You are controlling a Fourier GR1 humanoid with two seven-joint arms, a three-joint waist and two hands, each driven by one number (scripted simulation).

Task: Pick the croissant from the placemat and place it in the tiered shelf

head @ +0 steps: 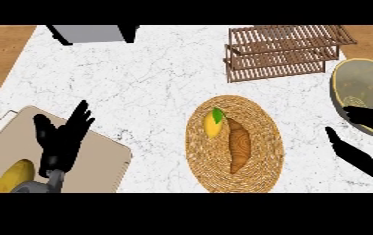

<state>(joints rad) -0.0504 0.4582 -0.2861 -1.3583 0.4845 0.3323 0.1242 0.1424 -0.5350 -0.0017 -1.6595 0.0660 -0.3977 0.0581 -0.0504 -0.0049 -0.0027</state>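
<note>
We see the croissant [239, 147] lying on the round woven placemat [234, 175] at the near middle of the white marble desk [146, 76], just beside a yellow lemon [212, 123] with a green leaf. The wooden tiered shelf [284, 51] stands at the far right, well apart from the placemat. Our left robot hand [62, 140] rests released, fingers straight, over a beige cutting board [94, 160] at the near left. Our right robot hand [350, 150] shows at the right edge, fingers spread and grasping nothing, near a grey bowl [353, 88].
</note>
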